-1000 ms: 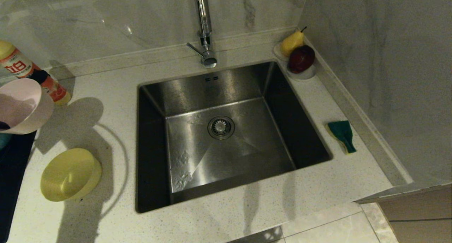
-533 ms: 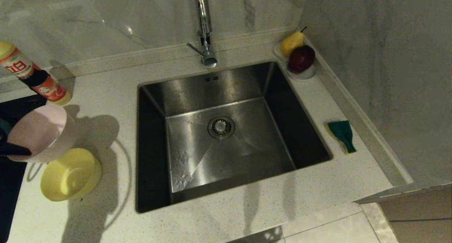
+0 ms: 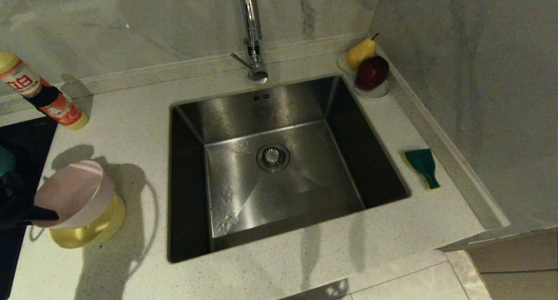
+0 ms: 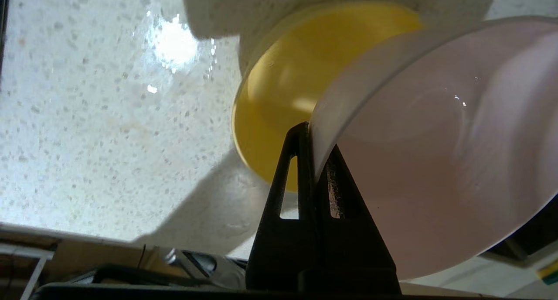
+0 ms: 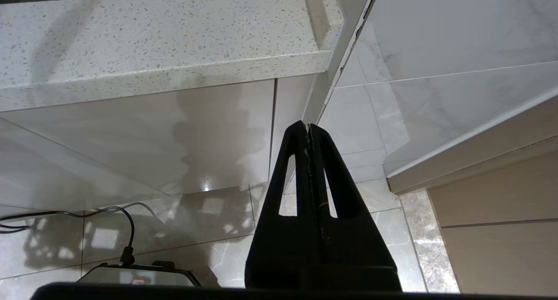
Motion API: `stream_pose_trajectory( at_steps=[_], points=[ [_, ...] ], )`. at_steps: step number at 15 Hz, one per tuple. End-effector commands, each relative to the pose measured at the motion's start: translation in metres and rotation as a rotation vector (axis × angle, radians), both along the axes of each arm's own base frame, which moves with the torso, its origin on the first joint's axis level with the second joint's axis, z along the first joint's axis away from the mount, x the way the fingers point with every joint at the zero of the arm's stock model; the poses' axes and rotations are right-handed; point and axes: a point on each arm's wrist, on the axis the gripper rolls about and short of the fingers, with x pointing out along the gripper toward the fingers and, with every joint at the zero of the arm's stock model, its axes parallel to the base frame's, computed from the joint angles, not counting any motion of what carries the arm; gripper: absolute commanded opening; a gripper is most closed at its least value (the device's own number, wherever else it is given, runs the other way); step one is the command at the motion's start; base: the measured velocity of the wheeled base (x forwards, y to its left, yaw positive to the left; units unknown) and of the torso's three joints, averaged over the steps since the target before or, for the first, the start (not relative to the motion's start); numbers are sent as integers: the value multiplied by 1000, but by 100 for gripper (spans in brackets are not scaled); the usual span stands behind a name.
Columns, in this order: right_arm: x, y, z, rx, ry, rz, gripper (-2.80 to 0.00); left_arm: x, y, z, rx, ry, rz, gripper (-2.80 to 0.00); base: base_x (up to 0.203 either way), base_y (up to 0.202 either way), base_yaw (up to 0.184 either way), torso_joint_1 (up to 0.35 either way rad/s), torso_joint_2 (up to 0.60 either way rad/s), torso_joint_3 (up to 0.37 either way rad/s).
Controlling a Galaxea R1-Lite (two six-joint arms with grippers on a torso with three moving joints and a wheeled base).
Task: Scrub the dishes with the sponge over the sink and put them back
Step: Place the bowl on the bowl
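Note:
My left gripper (image 3: 41, 215) is shut on the rim of the pale pink bowl (image 3: 72, 191), one finger inside and one outside. It holds the bowl tilted just above the yellow bowl (image 3: 93, 232), which sits on the counter left of the sink (image 3: 244, 112). In the left wrist view the pink bowl (image 4: 436, 160) overlaps the yellow bowl (image 4: 279, 99) beyond the left gripper (image 4: 311, 134). The sponge (image 3: 422, 165) lies green face up on the counter right of the sink. A sliver of light blue (image 3: 5, 160) shows at the left edge. My right gripper (image 5: 308, 127) hangs shut and empty below the counter's front edge.
A red and yellow detergent bottle (image 3: 43, 99) lies at the back left. A black hob (image 3: 26, 138) borders the counter's left side. A white dish (image 3: 378, 92) with a pear and a dark red fruit stands at the back right corner. The chrome tap (image 3: 252, 34) rises behind the sink.
My left gripper has carried the pink bowl down and toward the counter's front, from beside the bottle to just over the yellow bowl. The right arm has not moved.

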Motion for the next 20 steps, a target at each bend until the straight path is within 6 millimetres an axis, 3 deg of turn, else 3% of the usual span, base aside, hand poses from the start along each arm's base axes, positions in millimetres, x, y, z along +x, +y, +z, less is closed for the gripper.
stream_pose_trajectory(
  at_steps=[1, 8, 14, 20],
  points=[
    [0, 0, 0, -1, 2, 1, -280, 4, 2, -8, -6, 12, 3, -280, 0, 0, 0, 0, 0, 0],
    [0, 0, 0, -1, 2, 0, -280, 10, 8, -17, 61, 30, 9, -280, 0, 0, 0, 0, 0, 0],
    [0, 0, 0, -1, 2, 1, -280, 2, 3, -13, 84, 13, 2, -280, 0, 0, 0, 0, 0, 0],
    [0, 0, 0, -1, 2, 1, -280, 8, 8, -15, 146, 11, 19, -280, 0, 0, 0, 0, 0, 0]
  ],
)
